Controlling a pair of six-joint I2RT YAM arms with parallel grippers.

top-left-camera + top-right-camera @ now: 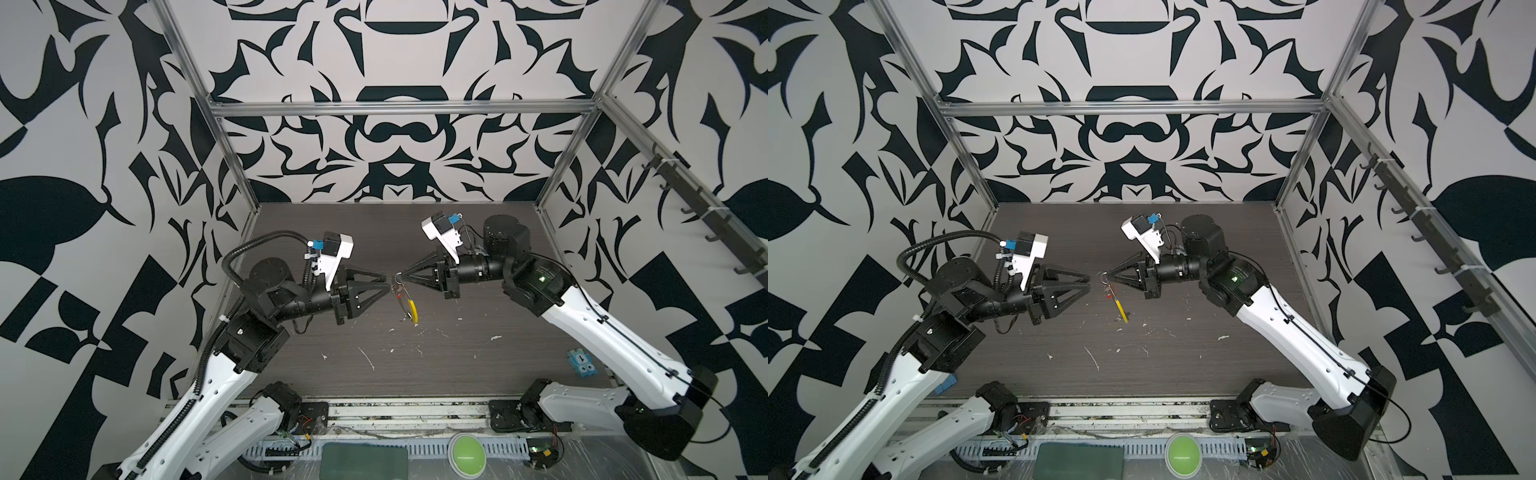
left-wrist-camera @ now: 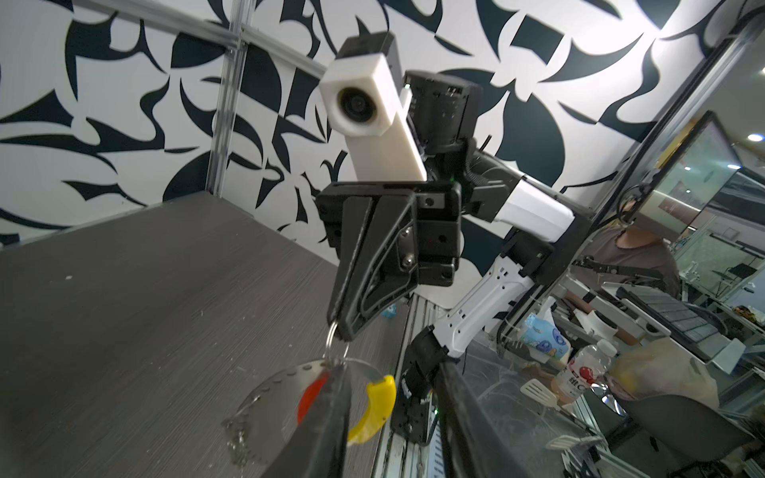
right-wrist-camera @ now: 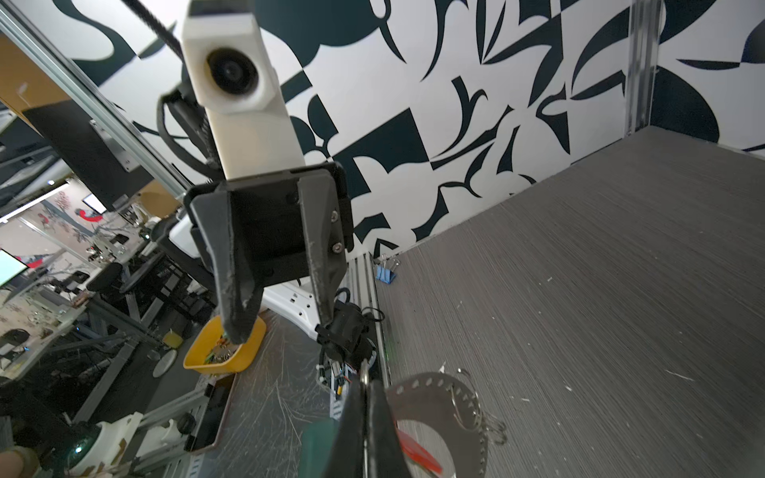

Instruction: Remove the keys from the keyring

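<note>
Fingertips of the right gripper [image 1: 402,275] pinch shut on the top of the keyring [image 1: 412,308], which hangs mid-frame. Left gripper [image 1: 387,282], half parted and empty, sits beside the red-headed key [image 2: 312,393], apparently lining up a grasp; next it must take hold so the right gripper can let go.

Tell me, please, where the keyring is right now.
In both top views, the keyring hangs near the centre from the shut right gripper, just right of the open left gripper.

The worktop [image 1: 457,374] is a dark grey woodgrain board with little white scraps [image 1: 367,358] scattered across the middle. A light-blue block [image 1: 582,362] with black marks sits near its right edge. There's a blue binder clip [image 3: 386,274] at the left edge too.
</note>
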